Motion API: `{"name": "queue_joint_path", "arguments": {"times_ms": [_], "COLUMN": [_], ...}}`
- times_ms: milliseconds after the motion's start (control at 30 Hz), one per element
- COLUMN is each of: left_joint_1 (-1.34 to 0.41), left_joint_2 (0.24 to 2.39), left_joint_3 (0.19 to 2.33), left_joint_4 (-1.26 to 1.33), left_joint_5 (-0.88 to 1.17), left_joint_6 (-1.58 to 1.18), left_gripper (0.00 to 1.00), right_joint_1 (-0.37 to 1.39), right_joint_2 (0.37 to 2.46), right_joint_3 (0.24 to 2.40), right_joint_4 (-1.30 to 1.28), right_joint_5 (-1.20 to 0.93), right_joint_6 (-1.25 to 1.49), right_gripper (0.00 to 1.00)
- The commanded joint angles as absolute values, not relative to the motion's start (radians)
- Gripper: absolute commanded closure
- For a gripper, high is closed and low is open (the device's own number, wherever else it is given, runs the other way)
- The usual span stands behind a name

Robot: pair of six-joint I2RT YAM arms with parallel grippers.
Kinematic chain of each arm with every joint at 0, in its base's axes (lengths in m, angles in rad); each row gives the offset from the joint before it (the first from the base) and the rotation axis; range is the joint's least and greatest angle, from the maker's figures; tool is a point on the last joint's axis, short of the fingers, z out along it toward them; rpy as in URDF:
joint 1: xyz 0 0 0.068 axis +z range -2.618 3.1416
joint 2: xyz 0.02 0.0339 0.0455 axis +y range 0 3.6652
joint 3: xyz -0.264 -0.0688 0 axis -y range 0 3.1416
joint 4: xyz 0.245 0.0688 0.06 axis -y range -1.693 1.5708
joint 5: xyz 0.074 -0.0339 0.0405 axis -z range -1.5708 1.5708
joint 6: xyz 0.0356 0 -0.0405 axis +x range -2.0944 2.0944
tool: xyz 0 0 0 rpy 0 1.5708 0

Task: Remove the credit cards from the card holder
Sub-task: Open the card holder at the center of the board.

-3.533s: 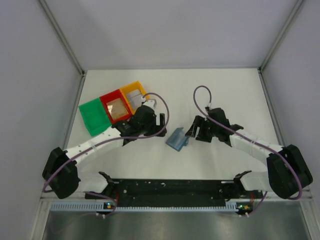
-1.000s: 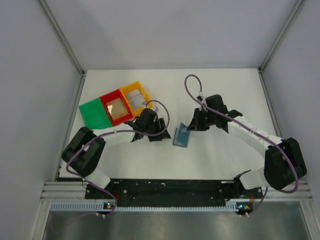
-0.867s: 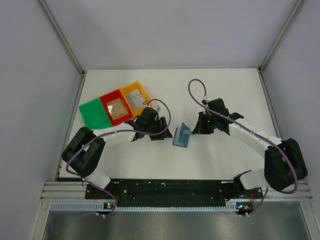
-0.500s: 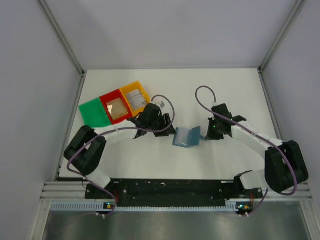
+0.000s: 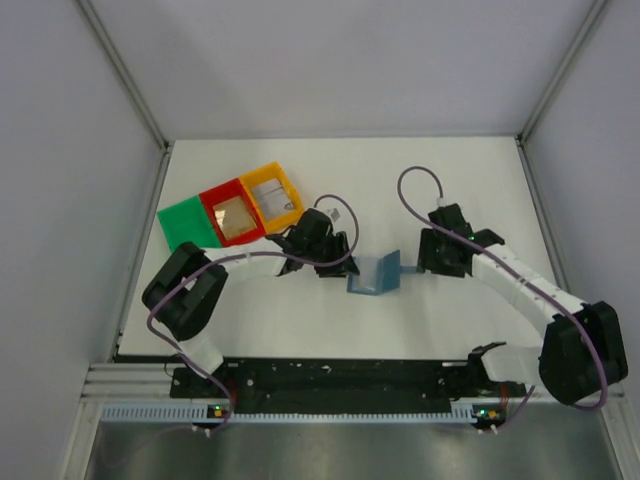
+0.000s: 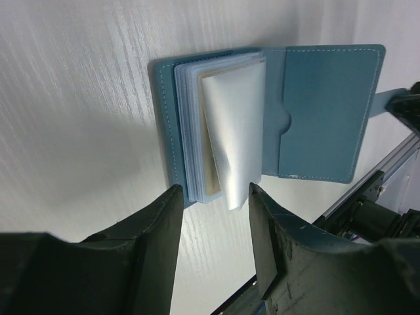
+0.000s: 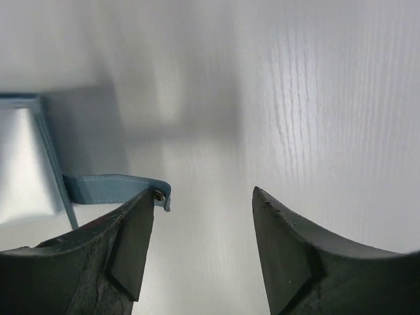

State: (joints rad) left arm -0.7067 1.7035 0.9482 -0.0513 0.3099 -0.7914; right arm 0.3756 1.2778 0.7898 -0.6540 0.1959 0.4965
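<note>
Left wrist: card holder (image 6: 328, 111) lies just beyond left pincer (image 6: 213, 193), seemingly untouched.

Right wrist view: the card holder (image 7: 20, 164) is cut off at 9 o'clock; only one corner and its strap (image 7: 111, 188) show. Left wrist view: its corner at 7 o'clock sits behind a finger (image 6: 154, 230) of the left gripper (image 6: 215, 190); glare blanks its sleeves (image 6: 230, 118). Top view: contents of the red tray (image 5: 232, 215) and yellow tray (image 5: 272, 196) are too small to tell.
</note>
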Motion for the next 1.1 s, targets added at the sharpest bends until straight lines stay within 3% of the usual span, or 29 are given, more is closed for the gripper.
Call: {"name": "queue_joint_path", "arguments": {"times_ms": [0, 67, 200, 533, 867, 1067], "left_joint_1": [-0.709, -0.709, -0.71, -0.709, -0.73, -0.776], "left_joint_2": [1.726, 1.726, 1.709, 1.724, 1.772, 1.819], "left_joint_3": [0.989, 0.986, 0.976, 0.965, 1.06, 1.173], "left_joint_4": [-0.014, -0.011, -0.014, -0.008, 0.044, 0.043], "left_joint_5": [0.33, 0.327, 0.307, 0.299, 0.345, 0.364], "left_joint_6": [-0.796, -0.804, -0.805, -0.819, -0.836, -0.824], "left_gripper": [0.53, 0.55, 0.7, 0.71, 0.7, 0.68], "right_joint_1": [0.434, 0.486, 0.529, 0.551, 0.561, 0.563], "right_joint_2": [1.206, 1.227, 1.253, 1.279, 1.229, 1.096], "right_joint_3": [0.949, 1.0, 1.064, 1.094, 0.982, 0.92], "right_joint_4": [-0.641, -0.638, -0.626, -0.62, -0.529, -0.502], "right_joint_5": [0.112, 0.1, 0.097, 0.094, -0.068, 0.079], "right_joint_6": [0.433, 0.414, 0.416, 0.39, 0.4, 0.426], "right_gripper": [0.36, 0.33, 0.34, 0.43, 0.22, 0.24]}}
